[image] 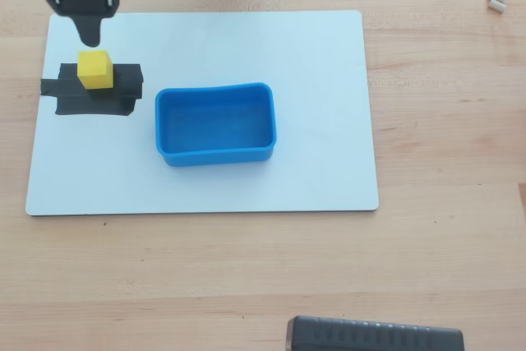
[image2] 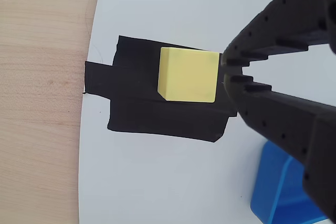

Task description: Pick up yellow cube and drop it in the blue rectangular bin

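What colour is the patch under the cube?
Black patch, clearest in the wrist view, beneath the yellow cube.

No readable text, labels, brands or numbers in either view, yellow cube (image: 94, 69) faces plain, blue rectangular bin (image: 215, 124) unmarked, black tape patch (image: 90, 93) blank (nothing printed anywhere).
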